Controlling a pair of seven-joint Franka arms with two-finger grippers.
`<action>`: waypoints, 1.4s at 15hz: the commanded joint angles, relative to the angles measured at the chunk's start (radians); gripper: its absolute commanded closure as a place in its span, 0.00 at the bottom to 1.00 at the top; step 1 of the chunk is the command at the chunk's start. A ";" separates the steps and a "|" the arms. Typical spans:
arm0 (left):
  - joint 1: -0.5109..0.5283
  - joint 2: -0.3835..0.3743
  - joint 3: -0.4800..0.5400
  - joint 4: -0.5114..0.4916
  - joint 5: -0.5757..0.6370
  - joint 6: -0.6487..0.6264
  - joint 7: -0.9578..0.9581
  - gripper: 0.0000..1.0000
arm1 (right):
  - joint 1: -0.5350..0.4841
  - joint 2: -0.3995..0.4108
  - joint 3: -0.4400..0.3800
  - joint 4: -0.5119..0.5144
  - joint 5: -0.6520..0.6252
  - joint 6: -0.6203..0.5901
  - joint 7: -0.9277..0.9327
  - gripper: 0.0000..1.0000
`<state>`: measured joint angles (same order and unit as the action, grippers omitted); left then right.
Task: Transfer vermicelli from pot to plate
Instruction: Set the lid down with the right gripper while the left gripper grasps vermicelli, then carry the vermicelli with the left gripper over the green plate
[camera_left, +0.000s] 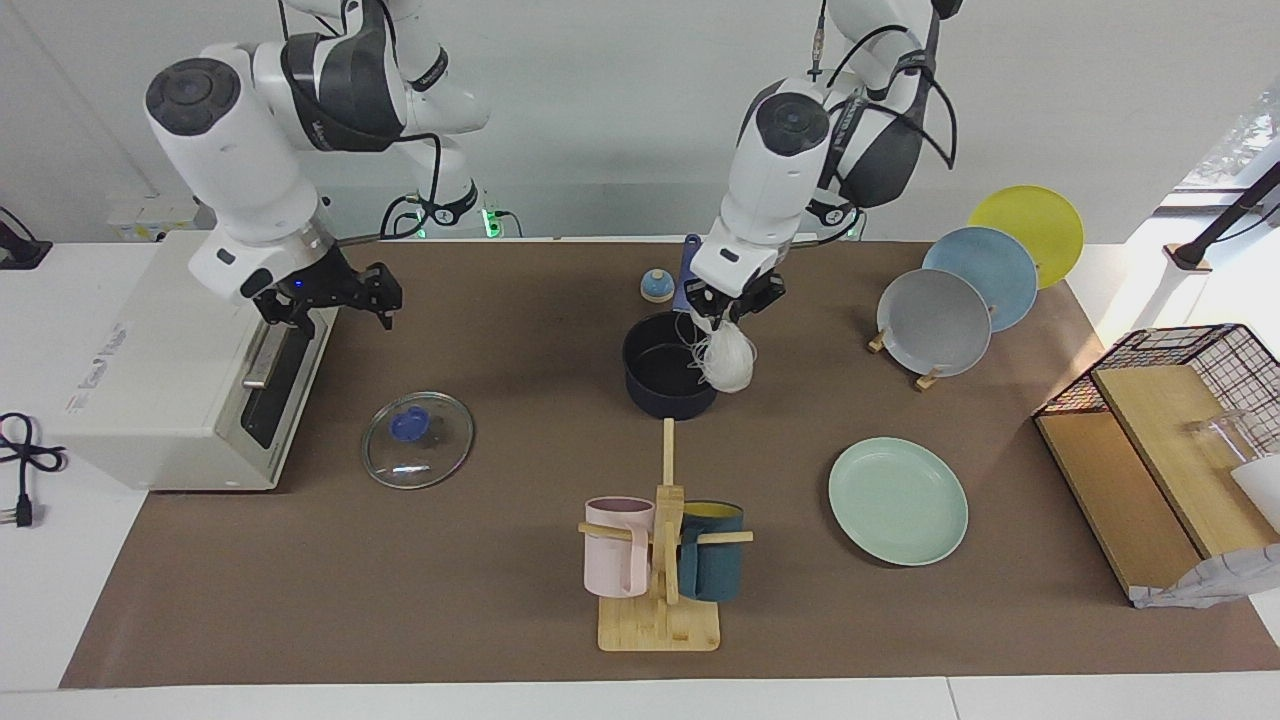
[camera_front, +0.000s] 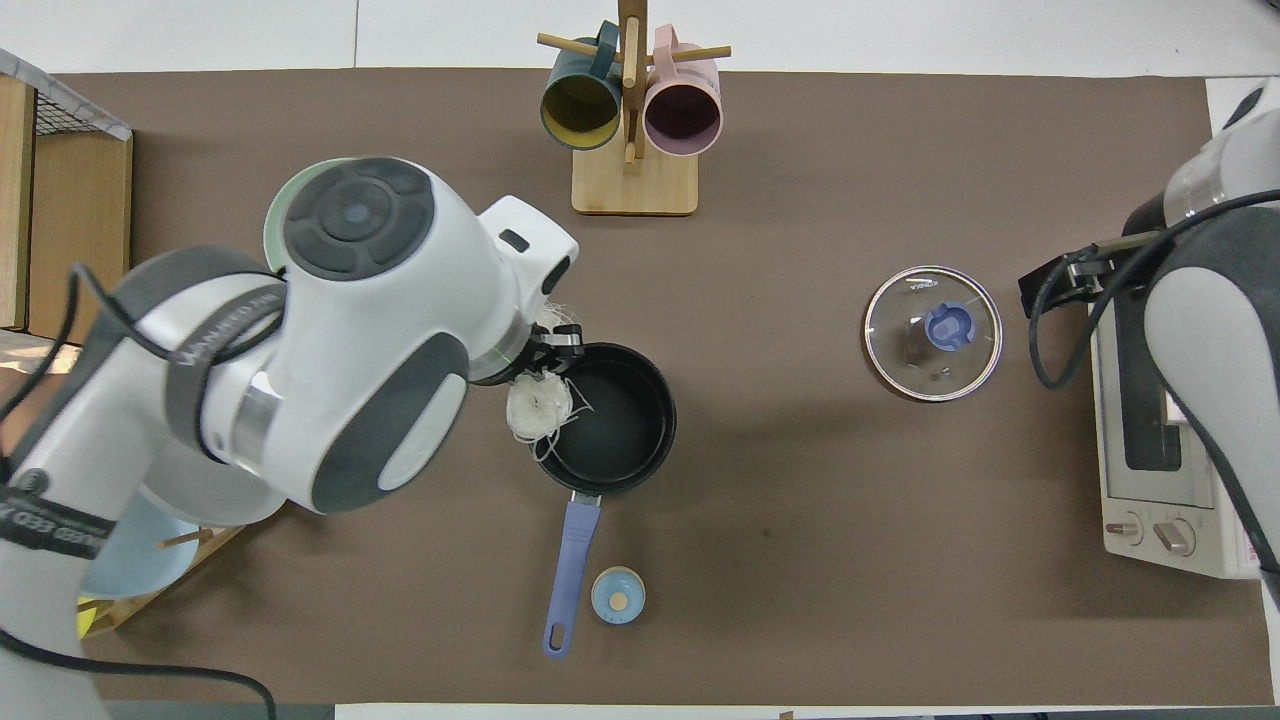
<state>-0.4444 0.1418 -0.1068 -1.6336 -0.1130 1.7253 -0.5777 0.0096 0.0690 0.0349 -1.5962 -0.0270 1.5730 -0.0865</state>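
My left gripper (camera_left: 722, 318) is shut on the top of the vermicelli (camera_left: 732, 362), a whitish bundle that hangs over the rim of the dark blue pot (camera_left: 660, 385) on the side toward the left arm's end. The pot's inside shows black and bare. In the overhead view the vermicelli (camera_front: 538, 405) sits over the pot's (camera_front: 620, 420) edge, and the left gripper (camera_front: 550, 350) is mostly hidden under the arm. The mint-green plate (camera_left: 898, 500) lies bare, farther from the robots than the pot. My right gripper (camera_left: 330, 300) is moving, open, at the toaster oven's front edge.
A glass lid (camera_left: 417, 440) lies toward the right arm's end. A mug rack (camera_left: 660, 560) stands farther out than the pot. A toaster oven (camera_left: 170, 360), a rack with grey, blue and yellow plates (camera_left: 935, 320), a small blue knob (camera_left: 657, 287) and a wire basket (camera_left: 1170, 420) are also here.
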 joint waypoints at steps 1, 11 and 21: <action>0.122 -0.014 -0.001 0.072 -0.054 -0.096 0.109 1.00 | -0.011 -0.041 0.006 0.034 -0.011 -0.085 -0.006 0.00; 0.409 0.136 0.004 0.061 -0.008 0.152 0.518 1.00 | -0.014 -0.090 0.003 0.024 -0.004 -0.107 0.008 0.00; 0.411 0.283 0.002 -0.032 0.104 0.460 0.585 1.00 | -0.014 -0.129 0.003 -0.004 0.002 -0.113 0.014 0.00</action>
<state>-0.0231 0.4115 -0.1086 -1.6600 -0.0480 2.1436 -0.0055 0.0060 -0.0150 0.0315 -1.5617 -0.0267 1.4704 -0.0822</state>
